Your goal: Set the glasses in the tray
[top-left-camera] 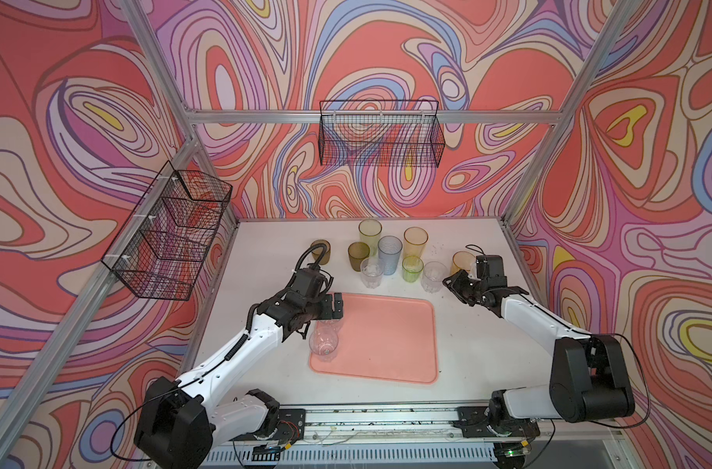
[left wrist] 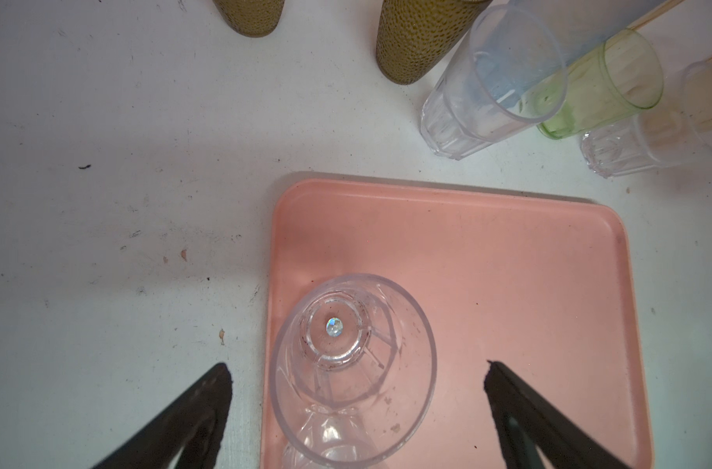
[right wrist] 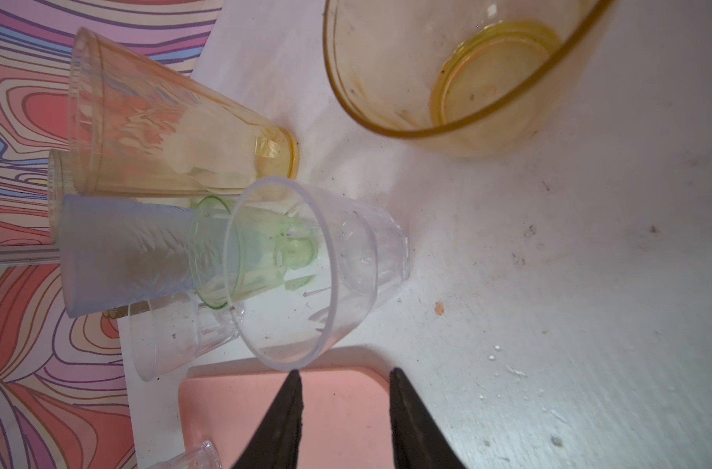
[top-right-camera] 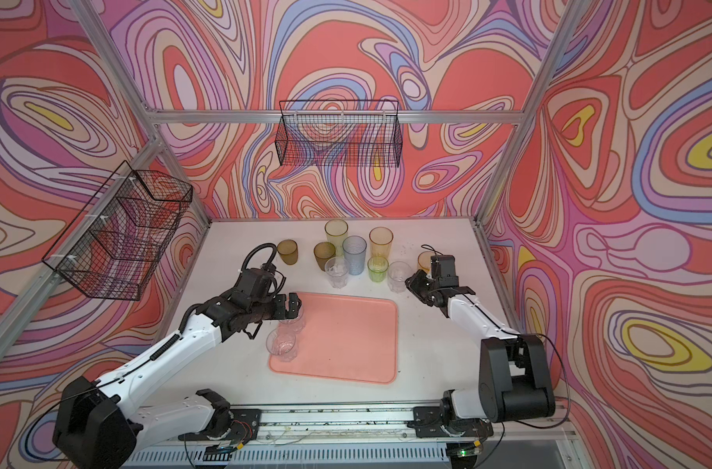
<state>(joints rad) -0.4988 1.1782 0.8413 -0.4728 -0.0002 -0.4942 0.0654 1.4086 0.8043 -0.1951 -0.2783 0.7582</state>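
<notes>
The clear glass [right wrist: 346,264] looks light and slippery; grip across its rim. The left jaws gape, the right jaws stand narrow, both empty.

Bench [top-left-camera: 468,325]: white, scuffed, flecked with dark crumbs. Long basket [top-left-camera: 380,134]: black wire, hung on back frame bar [top-left-camera: 265,117]. Three-bay basket [top-left-camera: 167,231]: black wire, left side. Walls [top-left-camera: 386,48]: swirl-patterned, red, lilac, blue, yellow.
</notes>
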